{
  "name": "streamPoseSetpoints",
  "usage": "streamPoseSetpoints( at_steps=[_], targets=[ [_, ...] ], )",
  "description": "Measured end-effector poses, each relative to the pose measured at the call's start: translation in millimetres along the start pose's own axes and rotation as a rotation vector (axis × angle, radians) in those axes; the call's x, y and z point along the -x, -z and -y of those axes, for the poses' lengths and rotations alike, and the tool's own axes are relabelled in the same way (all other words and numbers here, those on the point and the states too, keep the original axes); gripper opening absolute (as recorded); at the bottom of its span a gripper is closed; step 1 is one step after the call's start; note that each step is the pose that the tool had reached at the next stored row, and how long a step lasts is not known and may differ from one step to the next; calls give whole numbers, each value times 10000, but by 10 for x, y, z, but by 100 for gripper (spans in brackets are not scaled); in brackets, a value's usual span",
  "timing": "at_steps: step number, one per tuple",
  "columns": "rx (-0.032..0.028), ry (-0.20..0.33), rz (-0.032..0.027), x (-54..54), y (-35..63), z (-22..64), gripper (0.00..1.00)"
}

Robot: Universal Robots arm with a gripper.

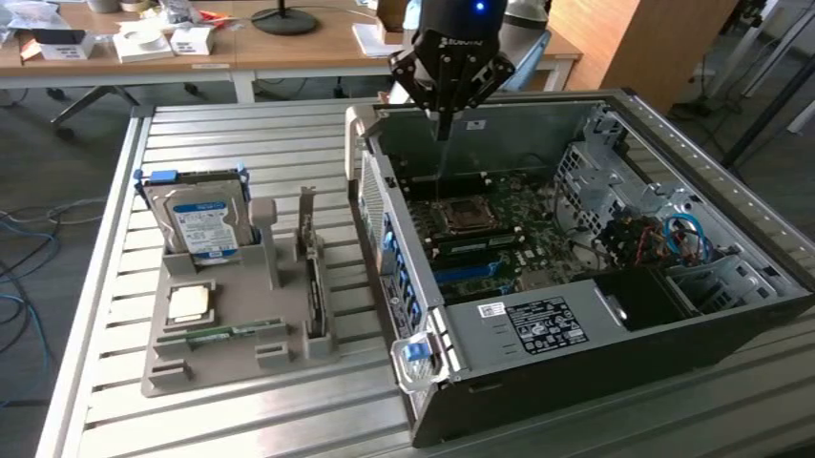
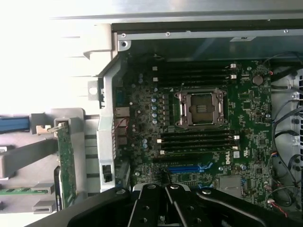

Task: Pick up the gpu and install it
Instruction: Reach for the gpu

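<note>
One pincer: pressing together on nothing, hovering over the open case
gpu: standing on edge in the grey holder

Blk arm w/ blue LED, white logo txt, blk linkage fingers, silver screws.

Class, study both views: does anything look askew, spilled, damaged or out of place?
Nothing stands out. The gpu and hard drive stand upright in the gray holder; the open computer case lies on its side, the shut, empty gripper above it. No spill or damage shows.
</note>
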State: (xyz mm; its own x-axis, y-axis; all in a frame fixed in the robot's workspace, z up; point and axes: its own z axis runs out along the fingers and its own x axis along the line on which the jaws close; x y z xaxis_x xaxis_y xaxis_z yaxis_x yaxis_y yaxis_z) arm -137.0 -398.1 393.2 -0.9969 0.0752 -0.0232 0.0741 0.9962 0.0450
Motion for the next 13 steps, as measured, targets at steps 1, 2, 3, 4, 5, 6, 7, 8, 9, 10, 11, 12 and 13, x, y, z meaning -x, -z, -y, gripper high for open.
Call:
streamPoseSetpoints(
  at_steps=[1,2,3,4,5,6,7,8,9,10,11,12,13],
  targets=[
    [1,0,1,-18,0,0,11],
    [1,-1,1,-37,0,0,11],
    [1,-2,1,-55,0,0,11],
    [0,-2,1,-74,1,-1,11],
    [1,-2,0,-92,1,-1,11],
    [1,-1,1,-110,1,-1,11],
    [1,-1,1,-130,2,-1,11],
    [1,-1,1,-147,2,-1,11],
    [1,-1,1,-162,2,-1,11],
    [1,-1,0,-178,2,-1,11],
    [1,-1,1,-194,3,-1,11],
    [1,-1,1,-211,3,-1,11],
    [1,-1,1,-229,3,-1,11]
  ],
)
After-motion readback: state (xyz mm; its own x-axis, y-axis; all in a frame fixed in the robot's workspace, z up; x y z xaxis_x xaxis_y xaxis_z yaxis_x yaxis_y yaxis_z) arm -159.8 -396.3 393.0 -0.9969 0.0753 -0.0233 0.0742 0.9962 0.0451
